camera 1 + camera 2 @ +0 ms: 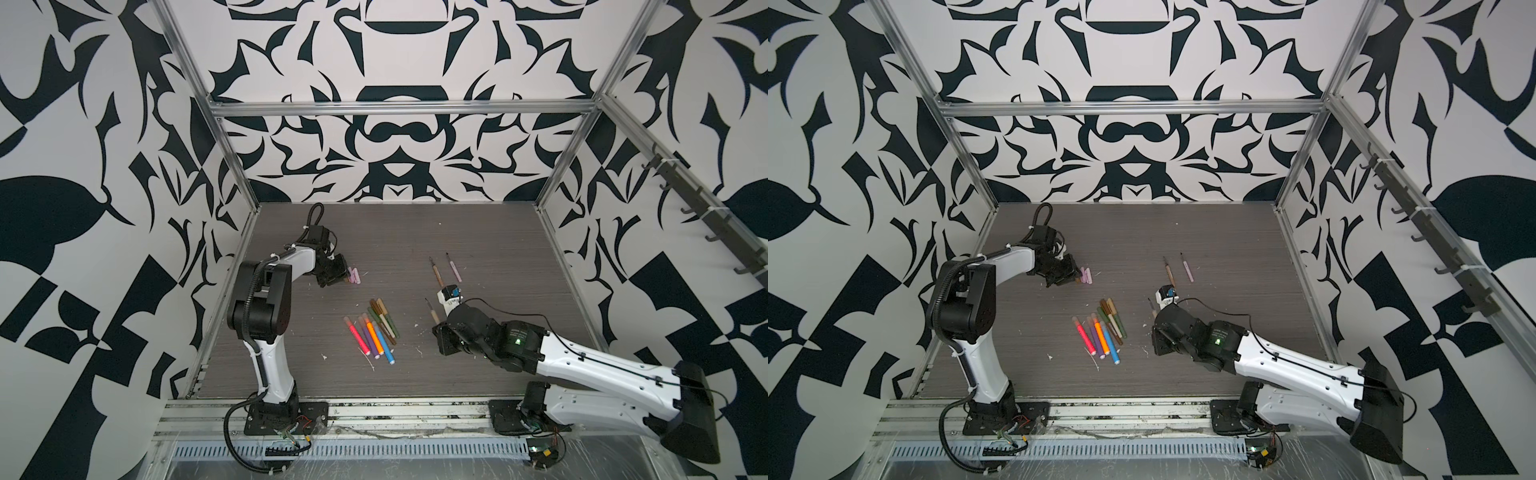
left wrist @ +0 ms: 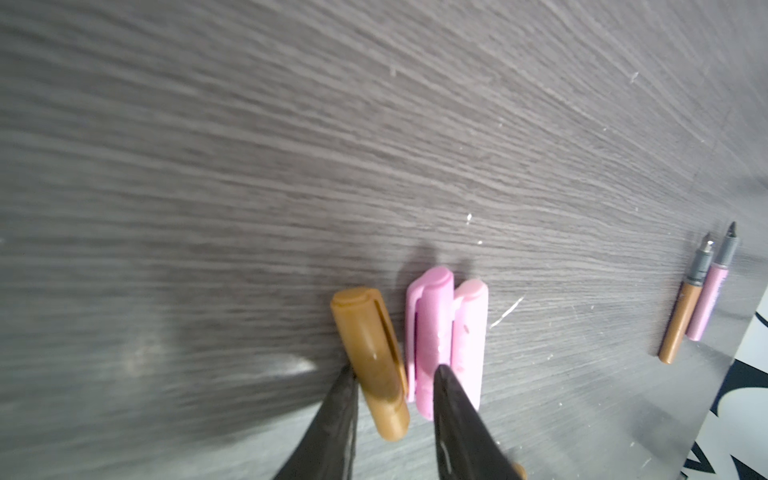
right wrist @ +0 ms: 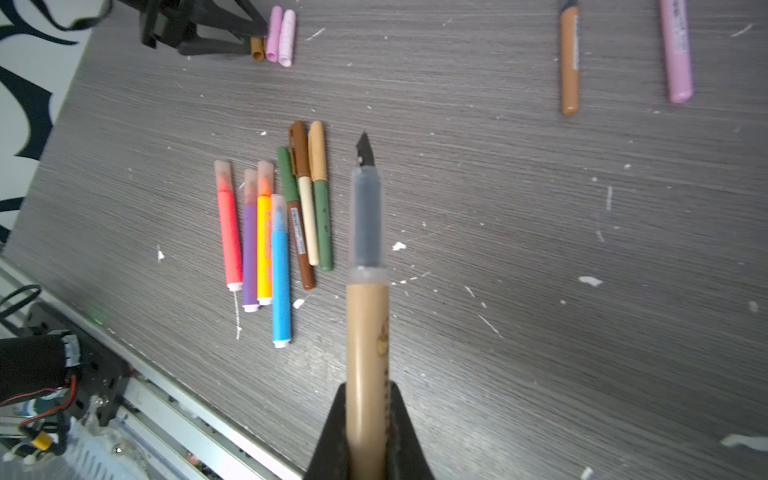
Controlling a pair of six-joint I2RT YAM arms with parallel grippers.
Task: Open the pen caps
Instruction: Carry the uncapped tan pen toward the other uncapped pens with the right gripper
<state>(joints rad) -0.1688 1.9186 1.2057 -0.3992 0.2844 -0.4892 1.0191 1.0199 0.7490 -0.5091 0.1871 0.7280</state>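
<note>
Grey wood-grain table [image 1: 478, 249] in both top views carries loose pen caps [image 1: 357, 274] just beside the left gripper [image 1: 344, 280]. Left wrist view: its parted fingers [image 2: 453, 415] straddle the tan cap [image 2: 370, 357] without clamping it, 2 pink caps [image 2: 432, 324] just beside it. Right wrist view: the right gripper [image 3: 368, 392] is clamped on an uncapped tan pen [image 3: 368, 324].

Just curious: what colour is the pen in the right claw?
The pen is tan with a grey neck; clearest in right wrist view.
</note>
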